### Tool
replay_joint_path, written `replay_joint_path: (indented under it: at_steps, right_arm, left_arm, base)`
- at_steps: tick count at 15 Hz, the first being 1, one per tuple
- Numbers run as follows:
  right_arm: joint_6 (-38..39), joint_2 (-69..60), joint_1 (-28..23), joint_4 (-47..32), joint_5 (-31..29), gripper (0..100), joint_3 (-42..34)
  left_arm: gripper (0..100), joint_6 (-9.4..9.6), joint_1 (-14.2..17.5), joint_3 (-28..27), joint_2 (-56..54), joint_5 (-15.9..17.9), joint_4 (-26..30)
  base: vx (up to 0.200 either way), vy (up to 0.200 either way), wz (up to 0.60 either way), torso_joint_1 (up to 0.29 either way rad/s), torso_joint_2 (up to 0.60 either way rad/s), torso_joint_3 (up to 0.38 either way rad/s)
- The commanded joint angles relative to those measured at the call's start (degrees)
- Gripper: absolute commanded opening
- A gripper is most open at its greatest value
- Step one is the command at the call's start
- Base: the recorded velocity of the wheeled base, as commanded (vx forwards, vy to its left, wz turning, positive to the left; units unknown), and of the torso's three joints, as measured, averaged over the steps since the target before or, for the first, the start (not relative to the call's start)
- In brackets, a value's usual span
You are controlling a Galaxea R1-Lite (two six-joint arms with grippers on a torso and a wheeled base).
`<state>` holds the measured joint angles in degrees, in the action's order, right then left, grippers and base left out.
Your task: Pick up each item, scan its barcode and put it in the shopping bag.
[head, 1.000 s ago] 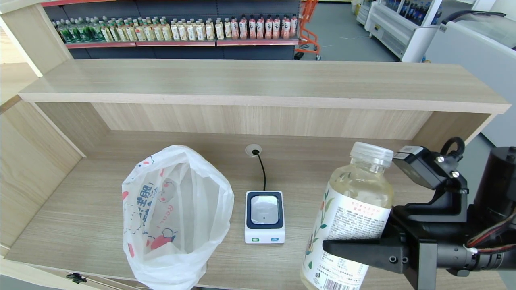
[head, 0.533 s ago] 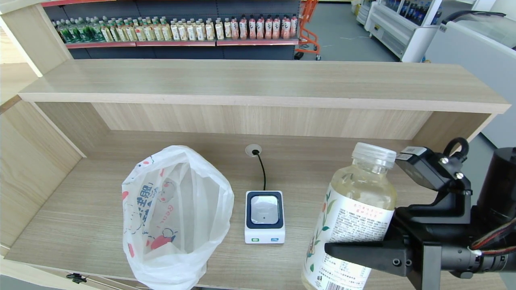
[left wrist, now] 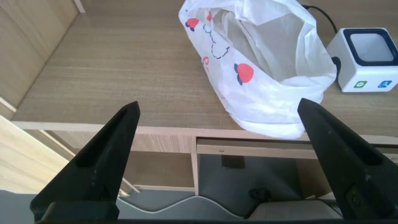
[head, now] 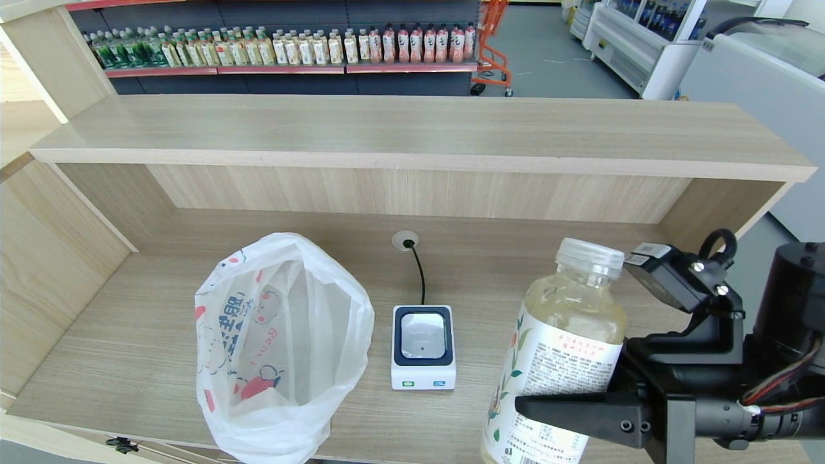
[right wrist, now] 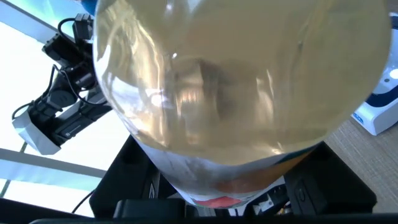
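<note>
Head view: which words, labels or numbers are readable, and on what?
On the shopping bag: large blue characters on crumpled plastic, not readable.
On the bottle: label's red heading and fine print, too small.
On the scanner: green and blue badges, too small.

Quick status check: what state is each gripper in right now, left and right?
Left gripper: fingers open, holding nothing.
Right gripper: fingers closed on the bottle, which is held roughly upright.

left hand [left wrist: 217, 107]: fingers wide apart | right hand [head: 559, 393]: clamped on bottle [head: 570, 316]
</note>
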<state>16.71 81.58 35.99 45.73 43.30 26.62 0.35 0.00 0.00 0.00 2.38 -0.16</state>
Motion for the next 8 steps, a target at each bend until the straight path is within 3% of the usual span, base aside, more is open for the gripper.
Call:
replay_joint_path:
  at_steps: [1,8]
  right_arm:
    - [-0.2,0.9,0.5,0.1,0.0,0,-0.1]
    - [-2.7,4.8,1.5,0.7,-0.1,0,-0.8]
  left_arm:
    - [100,0.00,0.0,0.0,0.1,0.0,0.0]
    - [100,0.00,0.0,0.0,0.1,0.0,0.0]
  base:
    - [0.000,0.000,0.00,0.000,0.00,0.000]
    - [0.000,0.000,0.00,0.000,0.00,0.000]
